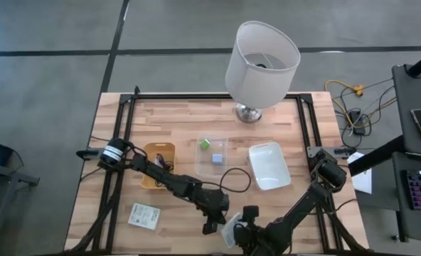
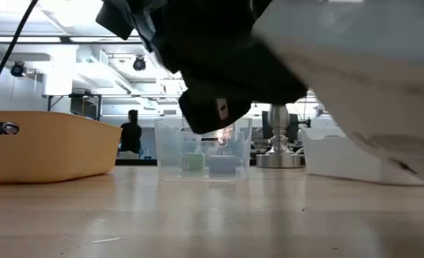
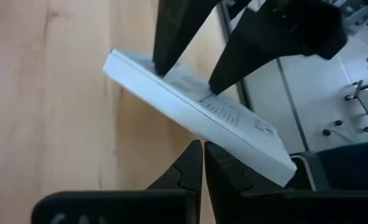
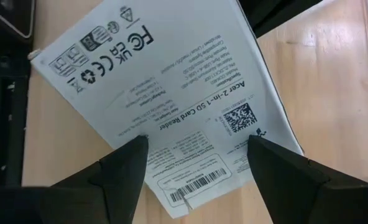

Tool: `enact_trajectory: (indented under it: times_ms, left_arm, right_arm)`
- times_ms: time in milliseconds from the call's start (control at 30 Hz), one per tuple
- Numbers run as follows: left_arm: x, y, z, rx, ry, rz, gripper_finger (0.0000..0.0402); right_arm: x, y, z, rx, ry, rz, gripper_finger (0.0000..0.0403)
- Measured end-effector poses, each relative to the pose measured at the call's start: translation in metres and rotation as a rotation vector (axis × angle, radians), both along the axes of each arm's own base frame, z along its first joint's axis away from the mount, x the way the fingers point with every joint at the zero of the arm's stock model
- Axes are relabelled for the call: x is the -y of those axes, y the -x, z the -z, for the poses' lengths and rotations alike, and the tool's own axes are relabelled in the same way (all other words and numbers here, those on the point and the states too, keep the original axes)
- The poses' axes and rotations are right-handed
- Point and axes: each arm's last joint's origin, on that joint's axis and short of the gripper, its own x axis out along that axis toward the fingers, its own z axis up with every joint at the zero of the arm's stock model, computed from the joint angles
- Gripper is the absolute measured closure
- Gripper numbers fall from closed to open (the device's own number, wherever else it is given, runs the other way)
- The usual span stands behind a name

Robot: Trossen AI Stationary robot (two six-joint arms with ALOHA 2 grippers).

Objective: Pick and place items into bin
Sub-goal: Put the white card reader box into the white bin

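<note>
A flat white packet (image 1: 230,233) with black print (image 4: 171,81) sits tilted near the table's front edge, one long side (image 3: 196,109) raised. My right gripper (image 4: 196,142) stands open over it, fingers wide apart. My left gripper (image 3: 202,155) is shut, its tips just under the packet's long side, coming from the left (image 1: 210,227). In the low view the packet (image 2: 355,86) slants above the tabletop; what it rests on is hidden. A second packet (image 1: 144,215) with green print lies flat at the front left. My right gripper's spread fingertips (image 3: 216,84) meet the packet's printed face (image 4: 190,124) near one short end, slanting down from the near right side. Nothing is pinched between them. My left gripper's shut tips lie close under the packet's long side (image 3: 190,121); I cannot tell whether they touch.
A tan bin (image 1: 158,165) with dark cables stands at mid left. Beside it is a clear bin (image 1: 212,153) with a green cube (image 1: 204,144) and a blue cube (image 1: 217,158), then a white bin (image 1: 269,165). A black cable (image 1: 233,178) loops between them. The lamp (image 1: 262,60) stands at the far edge.
</note>
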Motion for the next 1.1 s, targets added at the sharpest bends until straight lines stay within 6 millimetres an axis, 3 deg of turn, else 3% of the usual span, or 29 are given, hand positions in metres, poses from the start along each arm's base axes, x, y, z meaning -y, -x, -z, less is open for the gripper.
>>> enact_trajectory:
  times_ms: [333, 467, 600, 800, 933, 1100]
  left_arm:
    - [0.006, -0.013, -0.031, 0.209, 0.083, -0.004, 0.0398]
    - [0.005, -0.013, -0.030, 0.210, 0.072, -0.019, 0.0398]
    - [0.000, -0.006, -0.013, 0.088, -0.020, -0.032, 0.0398]
    - [0.007, 0.022, -0.008, -0.097, -0.241, -0.046, 0.0398]
    - [0.017, 0.044, -0.015, -0.162, -0.334, -0.034, 0.0398]
    - [0.030, 0.070, -0.005, -0.259, -0.408, -0.076, 0.0398]
  right_arm:
    - [0.003, -0.008, -0.026, 0.044, 0.109, 0.038, 0.0140]
    - [0.000, -0.008, -0.036, 0.027, 0.096, 0.029, 0.0140]
    - [0.007, -0.005, -0.042, -0.008, 0.118, 0.089, 0.0140]
    - [0.004, 0.000, -0.042, -0.042, 0.011, 0.182, 0.0141]
    - [0.004, -0.007, -0.038, 0.008, -0.049, 0.214, 0.0141]
    - [0.005, -0.019, -0.036, 0.066, -0.119, 0.233, 0.0148]
